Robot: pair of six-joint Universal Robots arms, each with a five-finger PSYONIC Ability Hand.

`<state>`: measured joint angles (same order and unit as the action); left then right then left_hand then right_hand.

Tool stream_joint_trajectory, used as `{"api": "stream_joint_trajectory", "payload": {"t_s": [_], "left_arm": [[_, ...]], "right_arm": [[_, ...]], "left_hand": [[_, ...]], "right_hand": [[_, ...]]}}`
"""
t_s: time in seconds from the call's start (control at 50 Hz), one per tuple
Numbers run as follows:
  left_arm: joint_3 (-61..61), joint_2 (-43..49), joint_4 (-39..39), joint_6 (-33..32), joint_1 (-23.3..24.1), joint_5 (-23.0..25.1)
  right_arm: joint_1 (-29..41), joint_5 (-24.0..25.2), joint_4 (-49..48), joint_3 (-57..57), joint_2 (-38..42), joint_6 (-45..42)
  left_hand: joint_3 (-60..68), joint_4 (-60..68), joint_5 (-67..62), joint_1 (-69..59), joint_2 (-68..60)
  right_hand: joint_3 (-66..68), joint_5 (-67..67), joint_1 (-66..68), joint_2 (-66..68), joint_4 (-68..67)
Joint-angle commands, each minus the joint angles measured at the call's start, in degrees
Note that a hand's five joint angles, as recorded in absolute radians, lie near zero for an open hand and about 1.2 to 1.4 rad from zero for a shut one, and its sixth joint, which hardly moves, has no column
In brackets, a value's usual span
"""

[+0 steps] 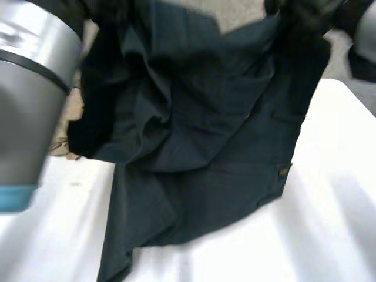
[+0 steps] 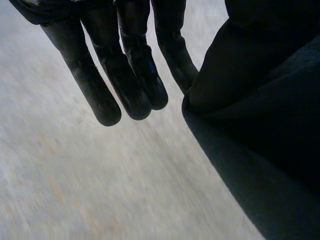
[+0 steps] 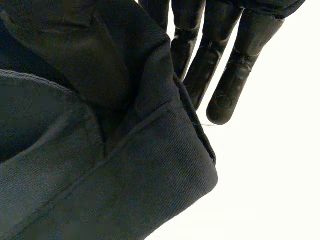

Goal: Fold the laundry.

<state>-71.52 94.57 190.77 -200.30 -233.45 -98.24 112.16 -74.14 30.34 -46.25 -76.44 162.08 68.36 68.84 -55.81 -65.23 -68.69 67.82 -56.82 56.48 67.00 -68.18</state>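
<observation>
Here it is, up in the air: the dark navy cloth garment point(image 1: 200, 135) hangs wide across the middle of the head view, its upper edge raised and its lower part draped in deep folds onto the white flat-topped table point(image 1: 335, 235); one narrow tail of cloth trails toward the table's near edge; a small brownish tag point(image 1: 284, 170) sits on the garment's right side edge, just above the tabletop; the grey-jointed left arm point(image 1: 29, 106) with its light-blue cap looms large at the near left, beside the garment; up at the far right, the black right hand point(image 1: 308, 17) meets the garment's upper right corner, and the cloth is drawn tight toward it; over to the right wrist view: the right hand point(image 3: 225, 95) has its fingers point(image 3: 202, 75) out straight above the table point(image 3: 285, 190), with a thick stitched hem point(image 3: 197, 135) of the garment point(image 3: 100, 170) bunched up under the palm and pinned there, so this hand has hold of the garment at that corner; now the left wrist view: the left hand point(image 2: 122, 80) hangs over a pale grey surface point(image 2: 75, 190), and a rounded fold of the garment point(image 2: 270, 130) sits right up against its side; whether this hand grips the cloth I cannot tell, since the fold hides the contact
</observation>
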Motion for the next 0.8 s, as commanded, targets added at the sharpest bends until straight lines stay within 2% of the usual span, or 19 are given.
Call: {"api": "stream_joint_trajectory", "payload": {"t_s": [0.02, 0.08, 0.2, 0.22, 0.24, 0.26, 0.3, 0.36, 0.42, 0.56, 0.62, 0.72, 0.78, 0.8], "left_arm": [[0.2, 14.6, 6.5, 0.4, -6.5, 3.1], [0.5, 20.6, 11.6, 0.7, -7.8, 4.6], [3.3, 29.5, 21.9, 0.8, -11.1, 5.0], [3.9, 30.5, 23.0, 0.8, -11.8, 5.0], [4.4, 31.1, 23.6, 0.8, -12.1, 4.9], [5.2, 32.3, 24.8, 0.8, -12.6, 4.9], [5.5, 32.9, 25.8, 0.8, -12.9, 5.1], [4.9, 32.8, 26.1, 0.8, -12.8, 5.2], [2.9, 32.3, 26.2, 0.7, -12.4, 5.3], [-6.1, 22.3, 25.1, 0.5, -12.1, 5.4], [-11.8, 18.0, 22.2, 0.4, -11.4, 5.4], [-19.8, 10.4, 11.1, 0.5, -9.9, 5.6], [-24.0, 6.6, 1.7, 0.7, -9.0, 6.3], [-25.8, 5.5, -2.7, 0.8, -8.5, 7.1]], "right_arm": [[4.1, -3.3, -2.6, 5.9, 15.8, -1.0], [5.0, -6.4, -6.9, 8.8, 22.1, -1.0], [6.1, -13.2, -23.7, 13.7, 34.8, -1.8], [6.1, -14.2, -26.2, 14.3, 36.0, -1.9], [6.1, -15.8, -30.9, 15.4, 38.8, -2.2], [6.2, -16.6, -32.6, 15.7, 39.6, -2.3], [6.3, -17.8, -35.9, 16.8, 41.2, -2.6], [6.4, -18.1, -36.9, 17.7, 41.8, -3.7], [6.4, -18.3, -33.6, 17.2, 40.1, -4.0], [5.6, -18.4, -21.9, 12.8, 32.7, -5.0], [5.4, -18.3, -17.4, 9.8, 29.3, -6.5], [4.7, -16.7, -8.3, -3.2, 19.3, -10.3], [3.3, -13.6, -6.0, -12.0, 14.3, -13.0], [3.0, -12.4, -5.7, -14.2, 13.3, -13.4]], "left_hand": [[11.6, 11.2, -14.2, -14.8, -11.3], [11.6, 11.2, -14.2, -14.8, -11.3], [11.6, 11.2, -14.2, -14.8, -11.3], [4.5, 4.0, -7.0, -7.6, -4.2], [-10.6, -11.0, 8.0, 7.4, 10.9], [-43.8, -44.3, 41.3, 40.7, 44.2], [-58.4, -58.8, 55.8, 55.2, 58.7], [-58.4, -58.8, 55.8, 55.2, 58.7], [-58.4, -58.8, 55.8, 55.2, 58.7], [-58.4, -58.8, 55.8, 55.2, 58.7], [-58.3, -58.8, 55.8, 55.2, 58.6], [-56.0, -56.4, 53.4, 52.8, 56.3], [-53.1, -53.6, 50.6, 50.0, 53.4], [-51.3, -51.7, 48.7, 48.1, 51.6]], "right_hand": [[12.2, -13.2, 23.5, 13.0, -11.8], [12.2, -13.2, 23.5, 13.0, -11.8], [12.2, -13.2, 23.5, 13.0, -11.8], [12.2, -13.2, 23.5, 13.0, -11.8], [-27.4, 26.4, -16.1, -26.6, 27.8], [-53.1, 52.1, -41.8, -52.3, 53.5], [-57.8, 56.8, -46.5, -57.0, 58.2], [-57.8, 56.8, -46.5, -57.0, 58.2], [-57.8, 56.8, -46.5, -57.0, 58.2], [-57.8, 56.8, -46.5, -57.0, 58.2], [-57.8, 56.8, -46.5, -57.0, 58.2], [-57.8, 56.8, -46.5, -57.0, 58.2], [-57.5, 56.5, -46.1, -56.6, 57.8], [-53.6, 52.6, -42.2, -52.8, 53.9]]}}
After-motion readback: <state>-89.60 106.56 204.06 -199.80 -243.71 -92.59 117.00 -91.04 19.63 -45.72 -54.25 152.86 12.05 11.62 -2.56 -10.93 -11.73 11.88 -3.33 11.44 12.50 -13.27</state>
